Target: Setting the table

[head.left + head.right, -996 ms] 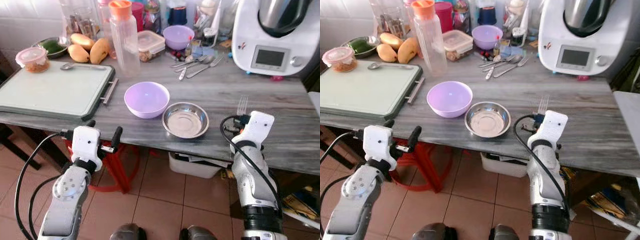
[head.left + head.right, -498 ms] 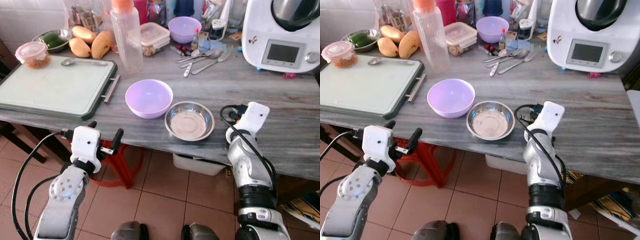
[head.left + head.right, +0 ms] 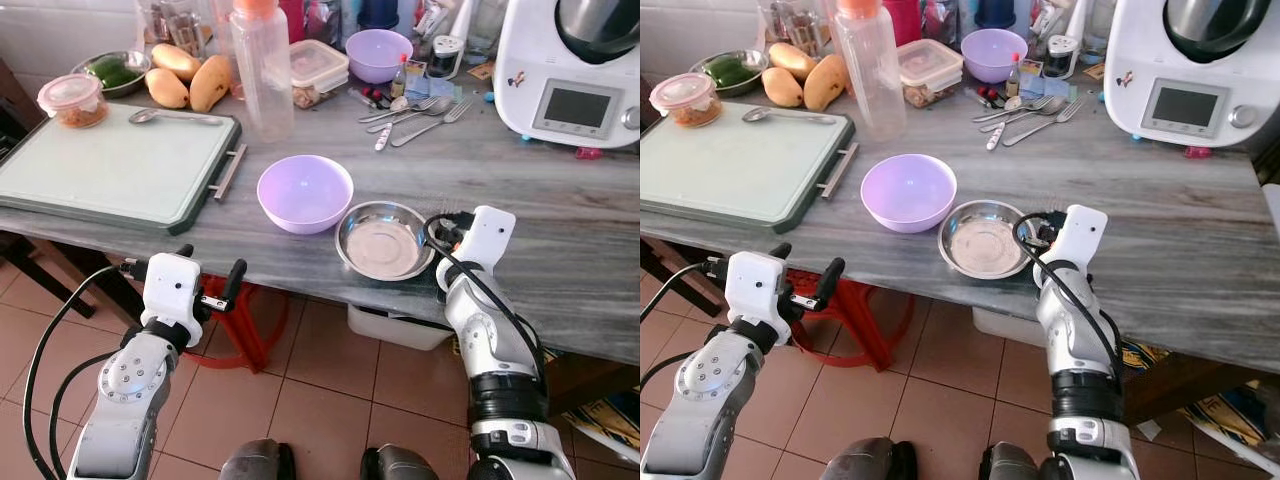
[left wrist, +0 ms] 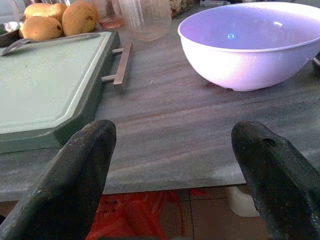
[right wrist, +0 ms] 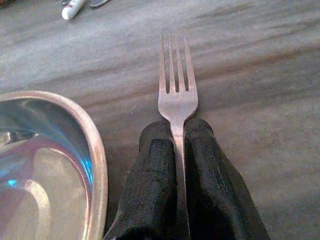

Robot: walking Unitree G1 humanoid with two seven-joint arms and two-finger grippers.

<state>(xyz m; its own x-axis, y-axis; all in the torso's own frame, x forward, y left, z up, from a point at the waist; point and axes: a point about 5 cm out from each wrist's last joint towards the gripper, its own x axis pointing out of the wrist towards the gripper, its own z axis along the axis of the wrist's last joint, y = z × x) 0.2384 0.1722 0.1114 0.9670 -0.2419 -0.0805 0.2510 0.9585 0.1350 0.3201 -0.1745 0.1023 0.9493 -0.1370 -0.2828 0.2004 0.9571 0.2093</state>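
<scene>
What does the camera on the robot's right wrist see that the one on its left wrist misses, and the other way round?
The right wrist view alone shows a fork clamped between the right gripper fingers, tines pointing away over the table, with the rim of a steel bowl beside it. The left wrist view alone shows the left gripper open and holding nothing, facing a purple bowl, a green cutting board and mangoes behind. Both share the grey wood-grain table.
</scene>
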